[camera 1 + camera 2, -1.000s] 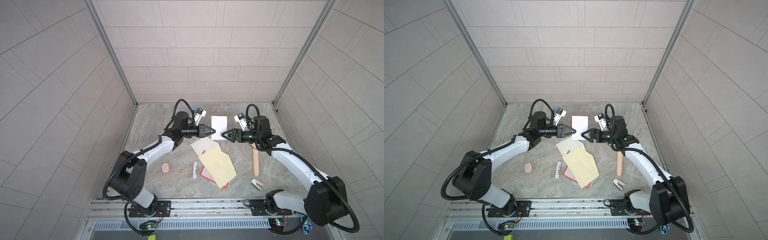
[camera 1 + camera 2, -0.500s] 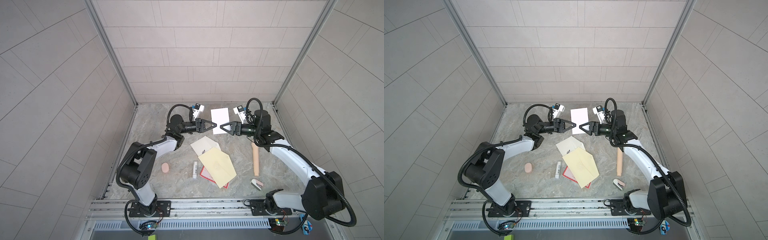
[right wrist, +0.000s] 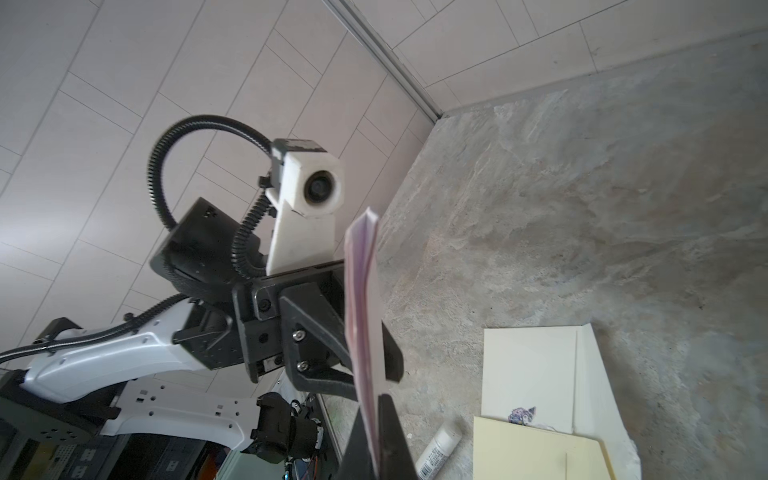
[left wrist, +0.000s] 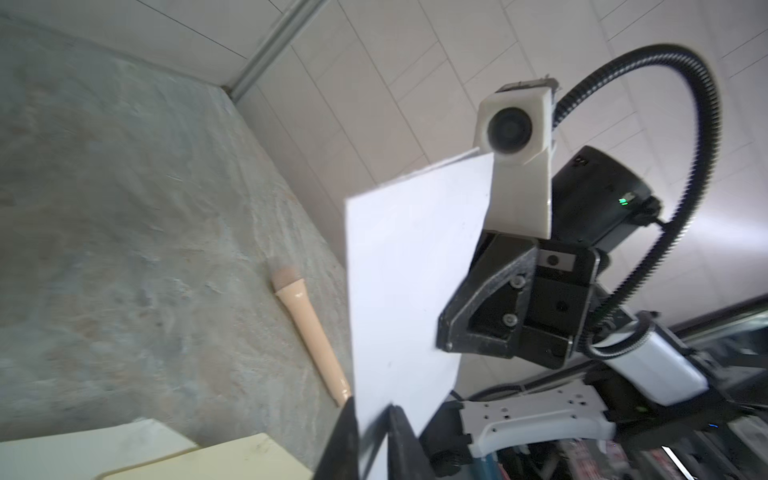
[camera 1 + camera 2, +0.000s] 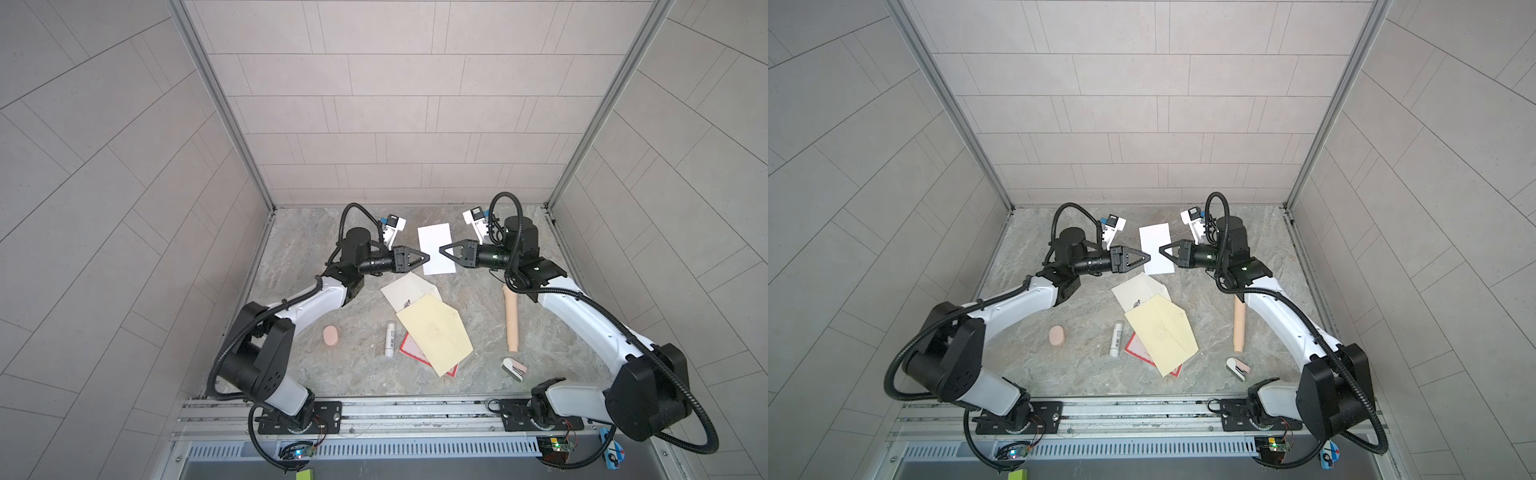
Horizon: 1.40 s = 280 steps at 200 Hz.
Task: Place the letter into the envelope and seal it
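Two black parallel grippers are pointed at each other over the far middle of the grey stone-look tabletop (image 5: pixel 299 257). A plain white sheet of paper, the letter (image 5: pixel 435 249) (image 5: pixel 1156 249), is held in the air between them. The right gripper (image 5: pixel 441 249) (image 5: pixel 1160 249) is clamped on the letter's right edge; in the right wrist view the sheet (image 3: pixel 363 311) is seen edge-on, pinched between that gripper's fingers. The left gripper (image 5: pixel 426 257) (image 5: pixel 1147 258) is set at the opposite edge with its fingers parted. In the left wrist view the sheet (image 4: pixel 407 270) is seen passing through the gap between them.

The off-white cream paper envelope (image 5: pixel 409 291) (image 3: pixel 528 374) is laid flat on the tabletop, nearer the robot bases than the letter. It is partly covered by a pale yellow paper (image 5: pixel 434 328). A red-bordered card (image 5: pixel 411 349) is tucked under that paper. Also on the tabletop are a white glue stick (image 5: pixel 390 338), a peach oval block (image 5: pixel 330 336), a beige rod (image 5: pixel 512 320) and a small white-and-pink item (image 5: pixel 514 369), all apart from the grippers.
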Available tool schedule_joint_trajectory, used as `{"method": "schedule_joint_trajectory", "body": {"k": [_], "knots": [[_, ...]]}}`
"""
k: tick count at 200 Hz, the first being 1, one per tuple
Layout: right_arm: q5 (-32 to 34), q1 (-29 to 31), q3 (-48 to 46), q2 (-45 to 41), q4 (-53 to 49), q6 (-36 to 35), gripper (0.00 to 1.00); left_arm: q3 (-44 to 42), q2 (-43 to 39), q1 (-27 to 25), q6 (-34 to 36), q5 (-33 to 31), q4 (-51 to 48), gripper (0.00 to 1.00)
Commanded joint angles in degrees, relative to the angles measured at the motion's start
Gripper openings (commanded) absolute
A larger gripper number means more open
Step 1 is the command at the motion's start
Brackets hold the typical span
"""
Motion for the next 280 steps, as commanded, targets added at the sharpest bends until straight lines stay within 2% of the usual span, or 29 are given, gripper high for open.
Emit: {"method": "schedule_joint_trajectory", "body": {"k": [1,20,34,43,65,87,115,159,193,226,280], "knots": [[7.0,0.0,-0.2,-2.6,-9.3,-4.3,0.0,0.5,-3.8,0.3,14.7,-12.9,-18.2,0.52],[11.6,0.1,-2.6,-3.7,-17.5,-8.0,0.0,-0.2,-5.0,0.0,17.8,-16.4,-27.4,0.5],[12.3,0.4,-5.1,-4.6,-22.2,-10.5,0.0,-2.0,-6.6,-1.4,20.4,-19.1,-32.7,0.5],[13.5,1.1,-6.4,-5.4,-25.1,-11.9,0.0,-2.5,-7.2,-3.2,22.9,-21.0,-37.6,0.48],[17.2,4.5,-9.8,-7.0,-30.3,-14.1,0.0,-3.6,-8.0,-9.5,27.8,-26.2,-46.3,0.56],[20.8,6.8,-12.9,-7.3,-32.7,-14.8,0.0,-4.1,-7.3,-13.4,28.5,-30.0,-51.0,0.56],[24.2,7.5,-15.1,-5.1,-33.3,-15.3,0.0,-3.7,-4.5,-16.4,29.2,-31.7,-52.4,0.56],[28.6,7.6,-15.5,-0.8,-33.9,-15.4,0.0,2.4,4.7,-19.6,32.7,-29.8,-56.9,0.54],[29.0,7.6,-15.5,0.8,-34.2,-15.7,0.0,6.7,10.0,-21.4,36.3,-31.0,-60.0,0.54],[29.2,7.6,-16.2,1.0,-34.2,-15.3,0.0,9.9,14.4,-21.5,36.6,-29.8,-62.3,0.54],[28.1,7.6,-16.4,2.9,-32.6,-14.4,0.0,14.3,20.3,-21.5,37.8,-32.3,-62.7,0.52]]}}
